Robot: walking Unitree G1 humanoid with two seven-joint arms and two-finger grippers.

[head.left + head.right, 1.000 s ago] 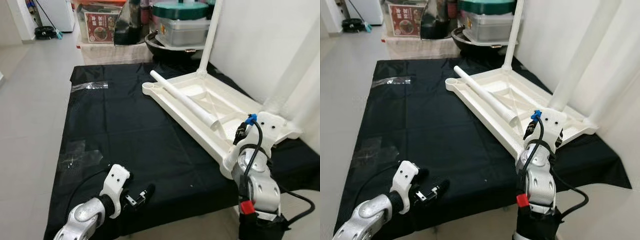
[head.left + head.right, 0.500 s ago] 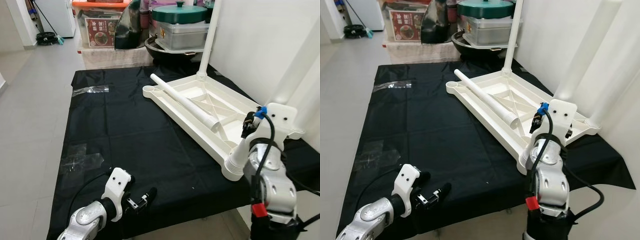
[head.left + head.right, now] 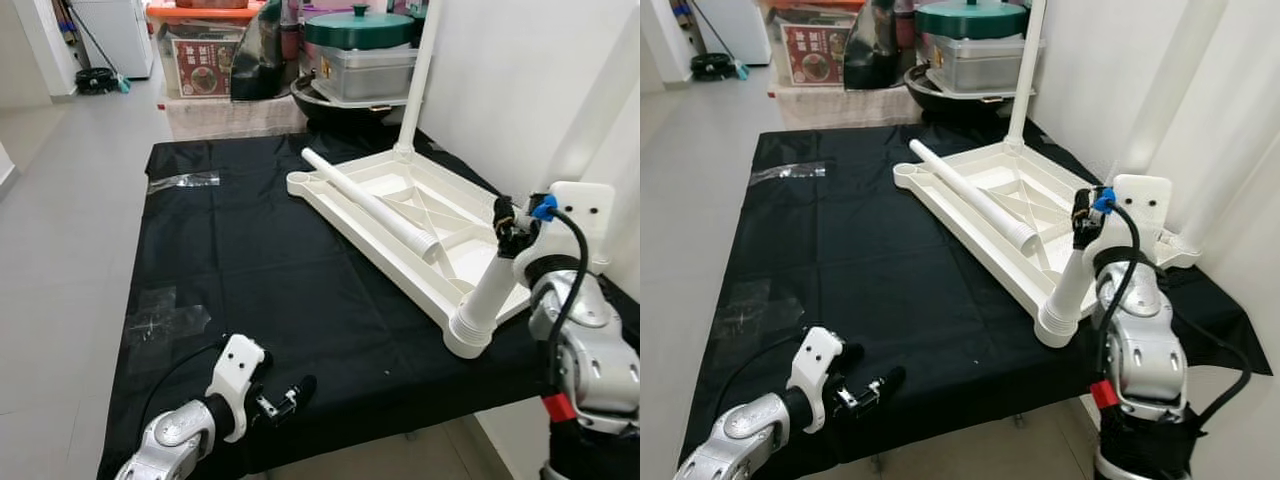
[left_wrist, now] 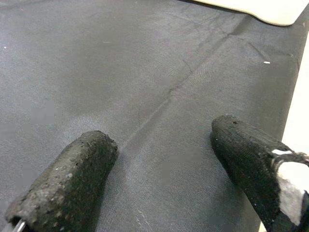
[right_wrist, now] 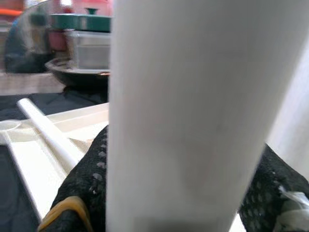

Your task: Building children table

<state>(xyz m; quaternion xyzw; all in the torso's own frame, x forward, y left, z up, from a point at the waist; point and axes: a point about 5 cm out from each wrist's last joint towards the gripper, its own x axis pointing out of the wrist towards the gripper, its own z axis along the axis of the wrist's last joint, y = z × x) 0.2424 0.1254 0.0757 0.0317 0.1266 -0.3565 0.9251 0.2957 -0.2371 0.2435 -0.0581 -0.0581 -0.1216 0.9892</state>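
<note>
Here the white tabletop (image 3: 400, 215) lay upside down on a black cloth (image 3: 250, 260) spread over a raised surface, close to the wall. One leg (image 3: 417, 75) stood upright in the far corner socket, and another rose at the wall side. The right gripper (image 3: 1081, 218) was clamped round a third leg (image 3: 1072, 282), which tilted with its flared foot (image 3: 1055, 328) at the near corner socket; whether it was seated cannot be told. A loose tube (image 3: 370, 203) lay across the underside of the tabletop. The left gripper (image 3: 290, 394) rested low on the cloth, well apart from the table, its fingers (image 4: 72, 179) apart and holding nothing. Judged from this, assembly was well advanced: the near leg remained to be fixed, and the loose tube placed.
</note>
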